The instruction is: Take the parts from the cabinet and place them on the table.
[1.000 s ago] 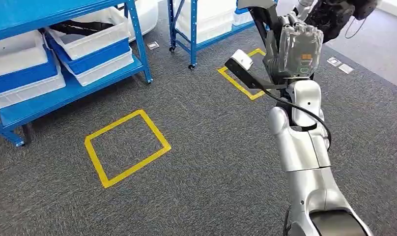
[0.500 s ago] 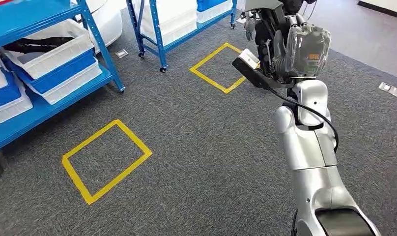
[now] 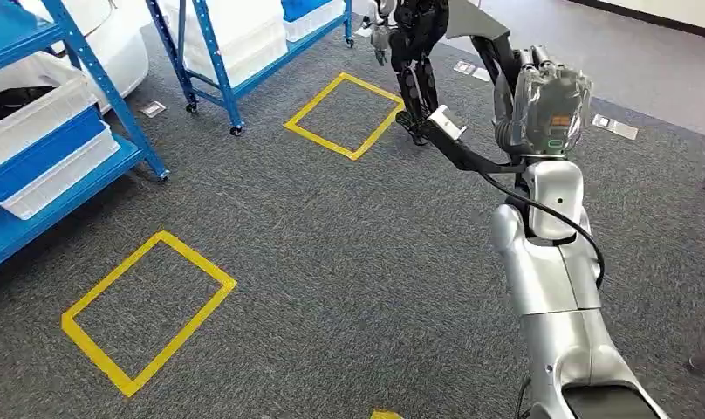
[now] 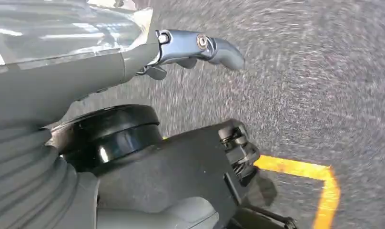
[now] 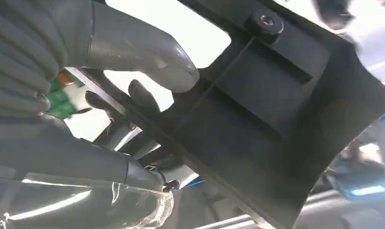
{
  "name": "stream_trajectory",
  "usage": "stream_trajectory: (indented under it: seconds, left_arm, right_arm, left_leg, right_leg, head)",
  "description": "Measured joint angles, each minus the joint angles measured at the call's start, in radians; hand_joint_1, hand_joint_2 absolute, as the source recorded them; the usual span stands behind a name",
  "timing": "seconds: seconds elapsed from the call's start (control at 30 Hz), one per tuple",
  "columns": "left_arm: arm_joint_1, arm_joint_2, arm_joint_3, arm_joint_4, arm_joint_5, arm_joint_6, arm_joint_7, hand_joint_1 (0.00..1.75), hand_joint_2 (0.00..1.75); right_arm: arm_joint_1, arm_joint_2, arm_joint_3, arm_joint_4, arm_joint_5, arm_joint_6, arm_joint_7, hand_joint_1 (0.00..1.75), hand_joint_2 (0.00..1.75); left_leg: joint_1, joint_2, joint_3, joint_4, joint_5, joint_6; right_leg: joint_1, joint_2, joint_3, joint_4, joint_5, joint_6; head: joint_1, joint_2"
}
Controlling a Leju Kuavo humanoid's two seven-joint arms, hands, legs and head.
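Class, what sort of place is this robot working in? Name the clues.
Probably a robot test lab or storeroom: blue shelving racks holding white bins, yellow taped squares on grey carpet.

Dark grey carpet [image 3: 349, 262] covers the floor. On it, near and to the left, lies a square outline of yellow tape [image 3: 148, 310]; a second yellow tape square [image 3: 345, 115] lies farther off, near the middle. A scrap of yellow tape [image 3: 386, 415] shows at the near edge. At the left stands a blue shelf rack [image 3: 87, 131] holding white bins [image 3: 35, 131] and blue bins. A second blue rack on castors [image 3: 236, 61] stands at the far left-centre, touching the carpet beside the far square. Small pale floor plates [image 3: 612, 127] lie at the far right.
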Motion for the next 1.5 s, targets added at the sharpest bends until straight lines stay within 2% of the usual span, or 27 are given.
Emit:
stream_trajectory:
  seconds: [0.03,0.07,0.13,0.23,0.3,0.4,0.47,0.53,0.57,0.6,0.67,0.73,0.8,0.83,0.9,0.93,0.97,1.03,1.07,1.1,1.13,1.23,1.3,1.33,1.4,1.43,1.5]
  left_arm:
    - [-0.002,0.000,-0.019,-0.001,-0.007,0.000,0.011,0.00,1.75]
    - [-0.003,0.003,-0.029,-0.001,-0.013,0.000,0.017,0.00,1.75]
    - [-0.005,0.010,-0.056,-0.003,-0.027,-0.001,0.030,0.00,1.75]
    - [-0.007,0.013,-0.081,-0.003,-0.029,-0.003,0.037,0.00,1.75]
    - [-0.011,0.014,-0.092,-0.004,-0.029,-0.003,0.037,0.00,1.75]
    - [-0.011,0.016,-0.100,-0.004,-0.028,-0.005,0.040,0.00,1.75]
    - [-0.011,0.016,-0.105,-0.004,-0.028,-0.006,0.040,0.00,1.75]
    - [-0.012,0.017,-0.109,-0.005,-0.029,-0.006,0.040,0.00,1.75]
    - [-0.014,0.018,-0.111,-0.005,-0.035,-0.005,0.043,0.00,1.75]
    - [-0.016,0.023,-0.118,-0.005,-0.056,-0.001,0.053,0.00,1.75]
    - [-0.024,0.021,-0.145,-0.006,-0.114,0.006,0.100,0.00,1.75]
    - [-0.038,0.026,-0.186,-0.007,-0.184,-0.008,0.183,0.00,1.75]
    - [-0.054,0.028,-0.227,-0.008,-0.223,-0.029,0.231,0.00,1.75]
    - [-0.059,0.028,-0.241,-0.008,-0.212,-0.038,0.246,0.00,1.75]
    - [-0.056,0.030,-0.237,-0.008,-0.138,-0.055,0.239,0.00,1.75]
    - [-0.050,0.032,-0.222,-0.008,-0.063,-0.074,0.217,0.00,1.75]
    - [-0.041,0.032,-0.196,-0.008,0.016,-0.095,0.187,0.00,1.75]
    - [-0.021,0.030,-0.126,-0.008,0.146,-0.142,0.131,0.00,1.75]
    - [-0.014,0.029,-0.083,-0.008,0.188,-0.156,0.107,0.00,1.75]
    - [-0.013,0.029,-0.053,-0.007,0.210,-0.163,0.098,0.00,1.75]
    - [-0.009,0.029,-0.032,-0.007,0.218,-0.170,0.090,0.00,1.75]
    - [-0.001,0.028,0.021,-0.007,0.237,-0.185,0.070,0.00,1.75]
    - [0.000,0.028,0.043,-0.007,0.235,-0.199,0.055,0.00,1.75]
    - [0.001,0.027,0.048,-0.007,0.234,-0.202,0.051,0.00,1.75]
    - [0.004,0.028,0.061,-0.006,0.235,-0.206,0.045,0.00,1.75]
    - [0.008,0.029,0.067,-0.006,0.238,-0.208,0.044,0.00,1.75]
    - [0.014,0.029,0.073,-0.006,0.243,-0.213,0.043,0.00,1.75]
  right_arm:
    - [0.003,0.000,-0.007,-0.003,0.004,0.000,0.000,1.75,1.75]
    - [0.004,0.000,-0.009,-0.005,0.005,0.000,0.000,1.75,1.75]
    - [0.011,0.000,-0.016,-0.008,0.008,-0.002,-0.002,1.75,1.75]
    - [0.024,-0.002,-0.026,-0.011,0.013,-0.003,-0.005,1.75,1.75]
    - [0.023,-0.001,-0.031,-0.016,0.014,-0.003,-0.005,1.75,1.75]
    - [0.033,0.002,-0.031,-0.016,0.014,-0.003,-0.007,1.75,1.75]
    - [0.038,0.002,-0.031,-0.016,0.014,-0.003,-0.007,1.75,1.75]
    - [0.037,0.002,-0.032,-0.017,0.014,-0.003,-0.007,1.75,1.75]
    - [0.037,0.002,-0.032,-0.019,0.014,-0.003,-0.007,1.75,1.75]
    - [0.032,0.002,-0.034,-0.019,0.016,-0.004,-0.007,1.75,1.75]
    - [0.034,0.007,-0.036,-0.019,0.018,-0.006,-0.010,1.75,1.75]
    - [0.029,0.010,-0.038,-0.019,0.021,-0.007,-0.011,1.75,1.75]
    - [0.015,0.010,-0.039,-0.015,0.023,-0.008,-0.004,1.75,1.75]
    - [0.008,0.012,-0.039,-0.014,0.023,-0.010,0.001,1.75,1.75]
    - [0.011,0.013,-0.039,-0.011,0.024,-0.010,0.005,1.75,1.75]
    - [0.015,0.010,-0.041,-0.009,0.025,-0.010,0.009,1.75,1.75]
    - [0.019,0.005,-0.045,-0.009,0.025,-0.010,0.011,1.75,1.75]
    - [0.021,-0.005,-0.055,-0.010,0.023,-0.010,0.011,1.75,1.75]
    - [0.021,-0.011,-0.059,-0.011,0.020,-0.010,0.011,1.75,1.75]
    - [0.021,-0.015,-0.061,-0.014,0.020,-0.010,0.011,1.75,1.75]
    - [0.024,-0.015,-0.062,-0.016,0.019,-0.010,0.010,1.75,1.75]
    - [0.031,-0.026,-0.069,-0.016,0.019,-0.010,0.009,1.75,1.75]
    - [0.031,-0.027,-0.072,-0.024,0.021,-0.009,0.008,1.75,1.75]
    - [0.032,-0.026,-0.072,-0.024,0.022,-0.009,0.008,1.75,1.75]
    - [0.039,-0.025,-0.072,-0.024,0.026,-0.008,0.008,1.75,1.75]
    - [0.044,-0.026,-0.072,-0.024,0.027,-0.008,0.008,1.75,1.75]
    - [0.050,-0.028,-0.074,-0.024,0.030,-0.008,0.008,1.75,1.75]
  left_leg:
    - [0.002,0.013,0.001,0.008,-0.006,-0.009]
    - [-0.003,0.021,-0.001,0.014,-0.012,-0.018]
    - [-0.012,0.036,-0.002,0.020,-0.018,-0.031]
    - [0.003,0.050,-0.002,0.022,-0.027,-0.045]
    - [0.008,-0.031,-0.037,0.114,-0.098,-0.048]
    - [0.007,-0.054,-0.152,0.352,-0.190,-0.043]
    - [0.004,-0.056,-0.144,0.315,-0.142,-0.029]
    - [-0.004,-0.079,-0.061,0.136,-0.042,-0.007]
    - [-0.008,-0.124,-0.027,0.060,-0.017,0.006]
    - [-0.003,-0.158,-0.021,0.047,-0.021,0.011]
    - [-0.013,-0.143,-0.021,0.042,-0.022,0.009]
    - [-0.013,-0.113,-0.012,0.022,-0.011,0.009]
    - [-0.006,-0.087,-0.002,-0.001,0.004,0.011]
    - [-0.007,-0.071,-0.002,-0.001,0.004,0.011]
    - [-0.009,-0.041,-0.003,-0.001,0.002,0.011]
    - [-0.009,-0.029,-0.004,-0.001,0.002,0.010]
    - [-0.008,-0.016,-0.004,-0.001,0.001,0.008]
    - [-0.008,0.004,-0.002,0.002,-0.003,0.002]
    - [-0.007,0.013,-0.002,0.008,-0.008,-0.005]
    - [-0.017,0.020,-0.005,0.013,-0.015,-0.013]
    - [-0.017,0.027,-0.003,0.014,-0.017,-0.017]
    - [-0.014,0.054,0.002,0.013,-0.019,-0.026]
    - [-0.004,-0.018,-0.024,0.066,-0.068,-0.039]
    - [-0.003,-0.041,-0.057,0.145,-0.113,-0.041]
    - [-0.003,-0.055,-0.135,0.314,-0.178,-0.043]
    - [-0.003,-0.057,-0.155,0.351,-0.182,-0.042]
    - [-0.003,-0.060,-0.132,0.287,-0.122,-0.035]
  right_leg:
    - [-0.005,-0.031,0.075,-0.130,0.042,0.015]
    - [-0.003,-0.073,0.094,-0.178,0.040,0.011]
    - [0.005,-0.049,0.096,-0.170,0.048,-0.014]
    - [0.005,-0.016,0.089,-0.171,0.054,-0.036]
    - [0.006,0.001,0.087,-0.171,0.057,-0.044]
    - [0.019,0.036,0.085,-0.170,0.057,-0.053]
    - [0.027,0.060,0.085,-0.170,0.058,-0.055]
    - [0.031,0.088,0.089,-0.170,0.059,-0.055]
    - [0.027,0.096,0.089,-0.170,0.059,-0.055]
    - [0.035,0.104,0.082,-0.167,0.062,-0.050]
    - [0.018,0.125,0.074,-0.169,0.067,-0.042]
    - [0.022,0.152,0.071,-0.180,0.078,-0.026]
    - [0.028,0.061,0.029,-0.104,0.034,-0.036]
    - [0.028,0.036,-0.009,-0.025,0.003,-0.037]
    - [0.023,0.018,-0.080,0.126,-0.050,-0.033]
    - [0.019,0.015,-0.091,0.148,-0.051,-0.026]
    - [0.015,0.011,-0.073,0.117,-0.037,-0.016]
    - [0.009,-0.007,0.017,-0.044,0.022,0.004]
    - [0.009,-0.049,0.082,-0.158,0.054,0.011]
    - [0.020,-0.066,0.103,-0.181,0.052,0.000]
    - [0.021,-0.049,0.098,-0.186,0.058,-0.015]
    - [0.022,-0.019,0.092,-0.185,0.063,-0.035]
    - [0.011,0.001,0.092,-0.187,0.066,-0.046]
    - [0.012,0.008,0.092,-0.187,0.068,-0.055]
    - [0.017,0.029,0.091,-0.187,0.068,-0.057]
    - [0.019,0.040,0.091,-0.187,0.068,-0.057]
    - [0.022,0.066,0.091,-0.186,0.070,-0.059]
  head:
    - [0.001,0.000]
    - [0.003,0.000]
    - [-0.002,0.000]
    - [-0.003,0.000]
    - [-0.008,0.000]
    - [-0.012,0.000]
    - [-0.012,0.000]
    - [-0.012,0.000]
    - [-0.011,0.000]
    - [-0.004,0.000]
    - [-0.016,0.000]
    - [-0.017,0.000]
    - [-0.009,0.000]
    - [-0.006,0.000]
    - [-0.007,0.000]
    - [-0.005,0.000]
    - [-0.006,0.000]
    - [-0.006,0.000]
    - [-0.005,0.000]
    - [-0.003,0.000]
    - [-0.006,0.000]
    - [-0.006,0.000]
    - [-0.009,0.000]
    - [-0.011,0.000]
    - [-0.013,0.000]
    - [-0.012,0.000]
    - [-0.013,0.000]
